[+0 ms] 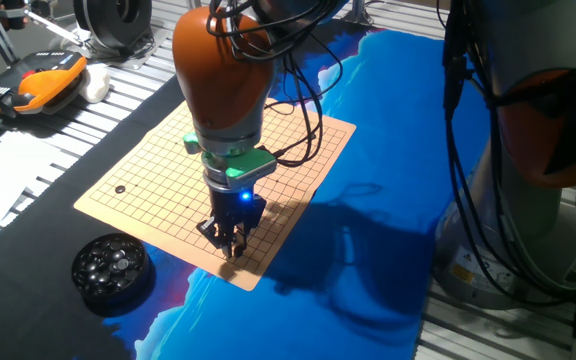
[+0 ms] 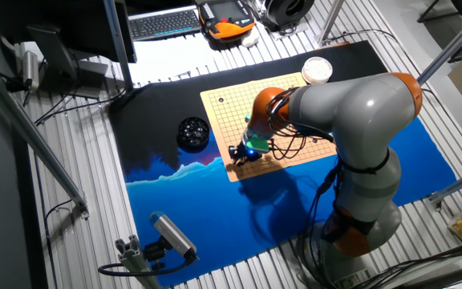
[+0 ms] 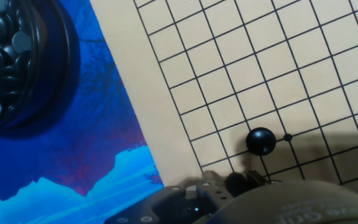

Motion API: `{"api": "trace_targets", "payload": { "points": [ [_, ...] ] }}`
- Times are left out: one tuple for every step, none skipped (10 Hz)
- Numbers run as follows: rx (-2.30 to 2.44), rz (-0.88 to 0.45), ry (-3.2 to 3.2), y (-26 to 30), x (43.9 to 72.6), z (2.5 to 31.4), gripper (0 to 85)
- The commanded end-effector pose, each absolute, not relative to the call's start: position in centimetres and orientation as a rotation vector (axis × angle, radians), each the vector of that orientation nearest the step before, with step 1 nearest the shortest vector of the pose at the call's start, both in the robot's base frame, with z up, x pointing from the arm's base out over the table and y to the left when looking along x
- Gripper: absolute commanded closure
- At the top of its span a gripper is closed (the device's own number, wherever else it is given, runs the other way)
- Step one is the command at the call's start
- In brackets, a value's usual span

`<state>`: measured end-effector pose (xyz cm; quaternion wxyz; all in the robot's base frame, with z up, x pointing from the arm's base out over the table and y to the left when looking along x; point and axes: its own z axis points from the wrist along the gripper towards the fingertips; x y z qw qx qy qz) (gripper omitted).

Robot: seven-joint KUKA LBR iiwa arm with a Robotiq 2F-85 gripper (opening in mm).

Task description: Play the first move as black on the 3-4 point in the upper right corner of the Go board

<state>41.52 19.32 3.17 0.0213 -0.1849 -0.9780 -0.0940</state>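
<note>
While resting on a grid crossing near the Go board's (image 3: 278, 68) corner, lay round, glossy and black: the stone (image 3: 261, 141), beside a star dot. Partly legible writing on the gripper. Just behind, hovered low over the board: gripper (image 1: 230, 240), spread or closed impossible to tell. Off the board on the worktop (image 1: 368, 250), sat a bowl (image 3: 23, 68) of black stones.

The bowl of black stones (image 3: 17, 62) is cut off by the hand view's upper left edge.
</note>
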Motion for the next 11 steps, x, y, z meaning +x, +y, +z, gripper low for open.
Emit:
{"api": "trace_targets", "payload": {
  "points": [
    [-0.569, -0.28, -3.037, 19.33, 41.53, 3.19, 51.0],
    [-0.564, -0.265, -3.042, 19.34, 41.53, 3.2, 51.0],
    [-0.562, -0.263, -3.043, 19.33, 41.54, 3.2, 51.0],
    [-0.557, -0.253, -3.046, 19.32, 41.56, 3.2, 51.0],
    [-0.55, -0.232, -3.054, 19.29, 41.61, 3.24, 51.0],
    [-0.55, -0.229, -3.056, 19.26, 41.68, 3.31, 51.0],
    [-0.55, -0.229, -3.056, 19.28, 41.66, 3.32, 51.0],
    [-0.55, -0.229, -3.056, 19.31, 41.63, 3.33, 51.0],
    [-0.552, -0.229, -3.057, 19.31, 41.62, 3.33, 51.0],
    [-0.542, -0.199, -3.064, 19.39, 41.59, 3.38, 51.0],
    [-0.545, -0.202, -3.063, 19.46, 41.54, 3.43, 51.0]
  ]
}}
